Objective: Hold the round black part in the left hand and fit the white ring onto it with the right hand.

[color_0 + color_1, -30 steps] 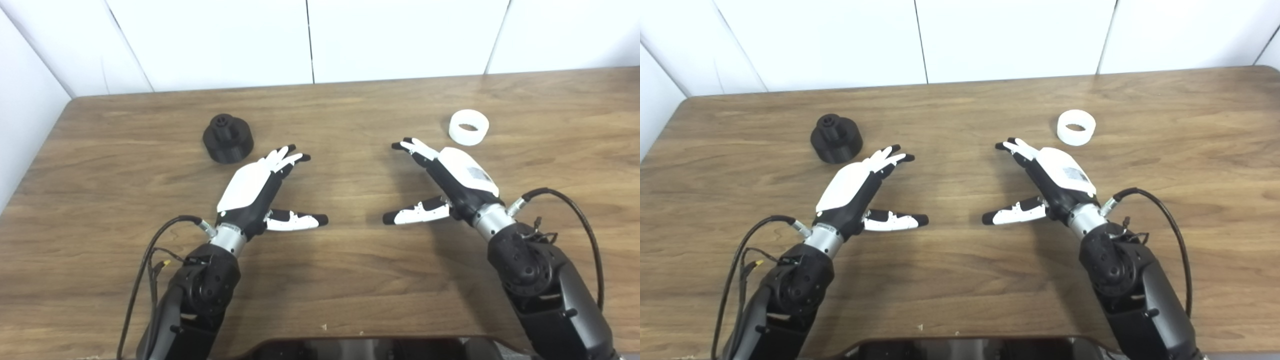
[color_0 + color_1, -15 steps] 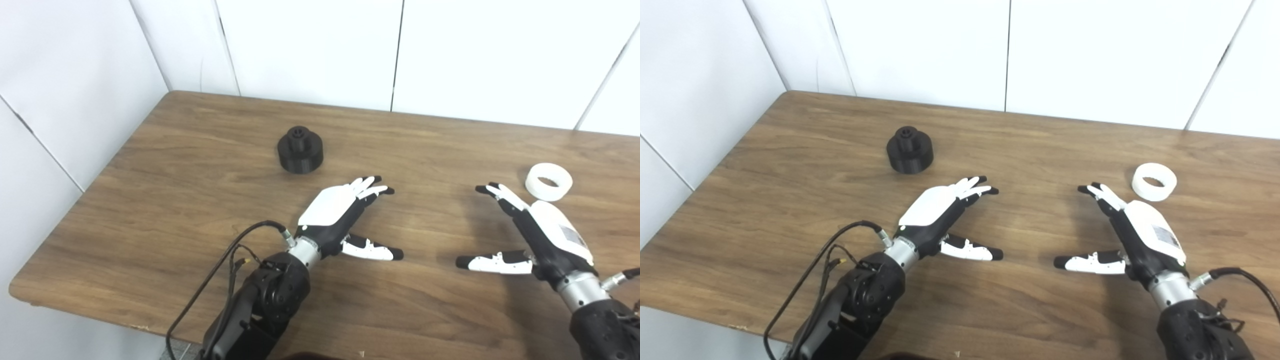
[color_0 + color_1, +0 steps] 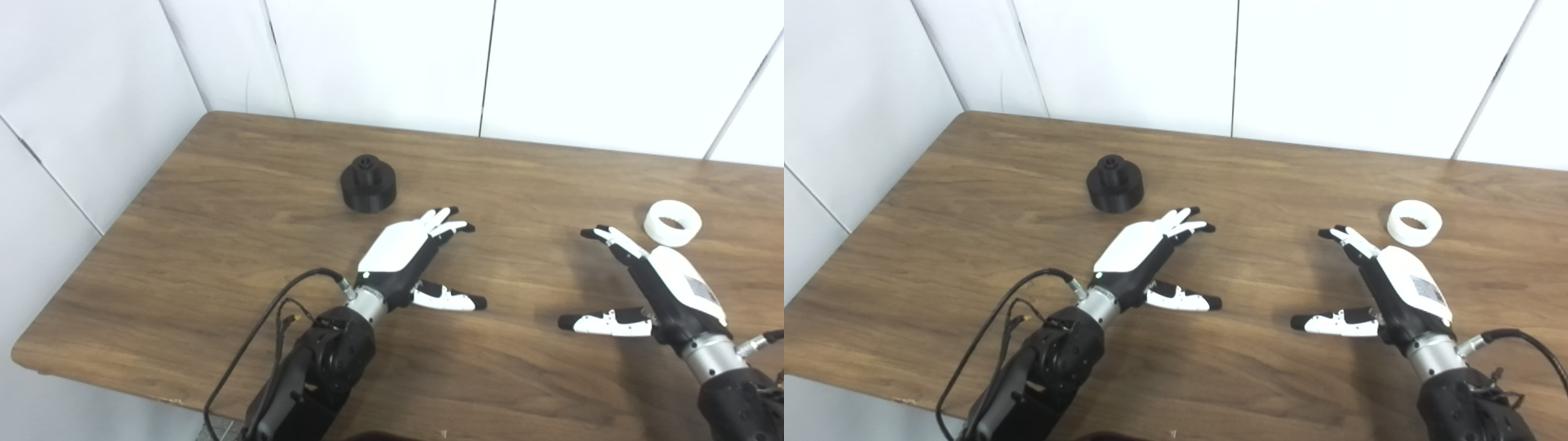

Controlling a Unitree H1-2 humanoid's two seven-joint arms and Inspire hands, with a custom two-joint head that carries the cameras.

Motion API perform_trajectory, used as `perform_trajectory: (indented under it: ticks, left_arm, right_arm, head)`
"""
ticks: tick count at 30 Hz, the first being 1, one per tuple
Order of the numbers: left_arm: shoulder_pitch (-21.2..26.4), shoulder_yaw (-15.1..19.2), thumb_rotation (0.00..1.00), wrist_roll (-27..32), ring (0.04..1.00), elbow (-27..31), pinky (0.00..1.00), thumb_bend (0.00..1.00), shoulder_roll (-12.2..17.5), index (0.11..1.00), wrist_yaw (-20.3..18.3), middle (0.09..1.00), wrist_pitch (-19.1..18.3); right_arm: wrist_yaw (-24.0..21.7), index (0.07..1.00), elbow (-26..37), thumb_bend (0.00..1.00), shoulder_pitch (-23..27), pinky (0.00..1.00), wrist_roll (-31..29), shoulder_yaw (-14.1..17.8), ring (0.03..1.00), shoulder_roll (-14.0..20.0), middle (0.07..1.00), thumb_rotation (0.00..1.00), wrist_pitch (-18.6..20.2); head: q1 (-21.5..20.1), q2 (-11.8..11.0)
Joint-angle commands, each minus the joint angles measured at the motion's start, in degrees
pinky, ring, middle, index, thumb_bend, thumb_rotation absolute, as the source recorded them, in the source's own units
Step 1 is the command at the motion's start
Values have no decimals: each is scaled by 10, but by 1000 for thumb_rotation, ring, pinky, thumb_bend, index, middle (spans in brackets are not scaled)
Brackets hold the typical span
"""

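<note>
Left eye view: my left hand point(image 3: 401, 254), splayed and empty, near the round black part point(image 3: 368, 191) just left of centre for pickup; right eye view: my right hand point(image 3: 1399, 285), likewise spread, beside the white ring point(image 3: 1414, 223) on the table point(image 3: 968, 202).

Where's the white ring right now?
The white ring lies flat on the table, far right in both views, just beyond the open right hand and untouched.

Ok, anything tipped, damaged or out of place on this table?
Nothing stands out. The round black part and white ring sit flat, apart on the table; left hand and right hand are open, empty.
</note>
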State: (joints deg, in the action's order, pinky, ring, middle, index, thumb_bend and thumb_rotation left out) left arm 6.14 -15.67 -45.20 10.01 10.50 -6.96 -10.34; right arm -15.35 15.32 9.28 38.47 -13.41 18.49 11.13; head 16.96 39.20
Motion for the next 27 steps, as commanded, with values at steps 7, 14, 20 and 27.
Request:
perform_trajectory:
  ticks: [7,14,20,27]
  left_arm:
    - [42,49,480,-41,1000,8,996,936,32,875,37,1000,-21]
    - [64,89,515,-50,1000,9,1000,988,62,909,41,1000,-45]
    - [80,114,547,-54,1000,4,1000,1000,87,916,33,1000,-61]
    - [99,135,523,-40,1000,-26,1000,1000,119,921,39,1000,-65]
  right_arm:
    - [12,884,5,939,18,838,-5,6,916,2,948,433,-19]
    - [10,883,5,943,21,833,-3,7,913,4,948,425,-17]
    - [10,884,2,940,24,837,-4,7,914,3,951,419,-15]
    - [11,884,2,942,25,839,0,6,914,2,950,429,-16]
  head:
    - [0,1]
    - [4,0]
    - [5,-1]
    - [6,-3]
